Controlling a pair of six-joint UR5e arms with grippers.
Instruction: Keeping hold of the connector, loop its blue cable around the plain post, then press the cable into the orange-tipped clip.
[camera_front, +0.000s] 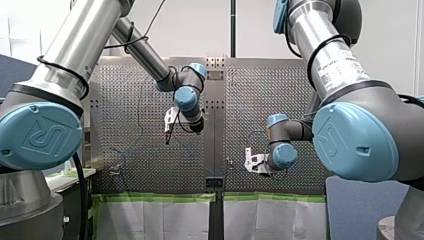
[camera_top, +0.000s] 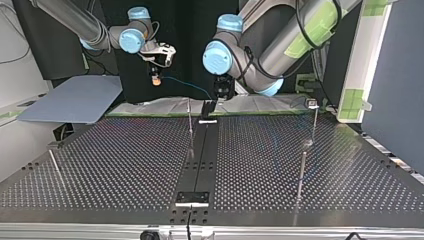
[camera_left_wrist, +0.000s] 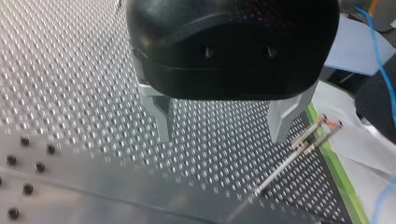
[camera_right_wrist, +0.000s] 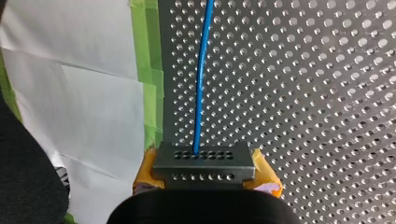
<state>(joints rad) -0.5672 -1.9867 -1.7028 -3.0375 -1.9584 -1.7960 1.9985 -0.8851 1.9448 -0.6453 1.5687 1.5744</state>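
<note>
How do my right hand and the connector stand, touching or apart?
Touching. In the right wrist view, the yellow pads of my right hand press against both sides of the connector.

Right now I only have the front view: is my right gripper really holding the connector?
Observer: Yes. The right wrist view shows the right gripper, with yellow pads, shut on the grey connector.
Operator: Where does the cable run from there?
Observer: The blue cable leaves the middle of the connector and runs straight ahead over the perforated table.
Operator: And my left gripper?
Observer: In the left wrist view the left gripper is open and empty above the table, with the orange-tipped clip just beside it.
</note>
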